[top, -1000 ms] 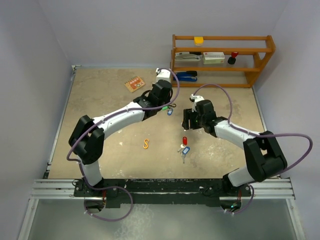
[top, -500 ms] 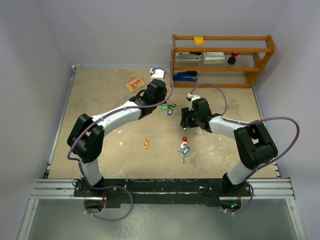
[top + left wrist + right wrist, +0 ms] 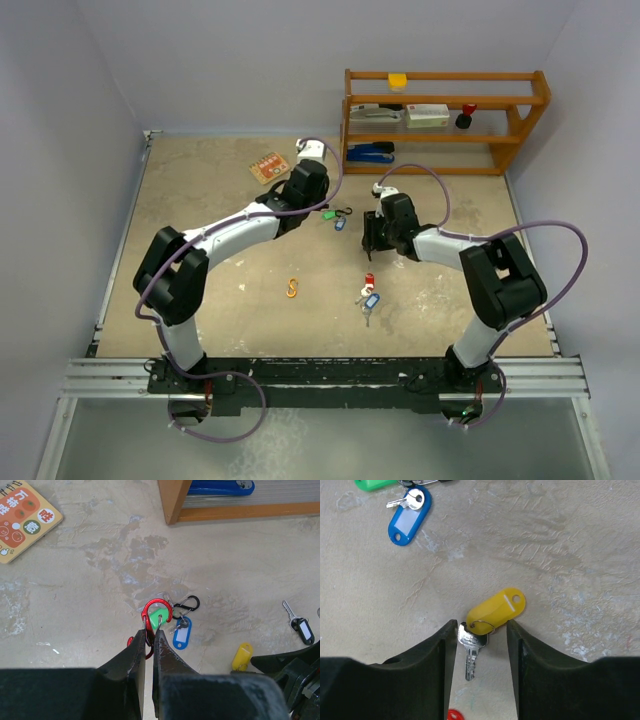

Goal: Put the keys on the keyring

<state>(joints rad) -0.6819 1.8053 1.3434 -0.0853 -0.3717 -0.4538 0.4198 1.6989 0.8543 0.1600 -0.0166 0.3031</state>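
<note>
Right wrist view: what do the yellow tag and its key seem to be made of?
Yellow tag: likely plastic, glossy, evenly coloured, with rounded moulded edges and a punched hole. Key: metal, silvery and shiny, with bright reflections on its head and blade.

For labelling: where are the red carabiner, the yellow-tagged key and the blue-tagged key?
red carabiner [image 3: 156, 602], left wrist view, top of its loop.
yellow-tagged key [image 3: 496, 606], right wrist view, middle of its tag.
blue-tagged key [image 3: 406, 520], right wrist view, middle of its tag.
</note>
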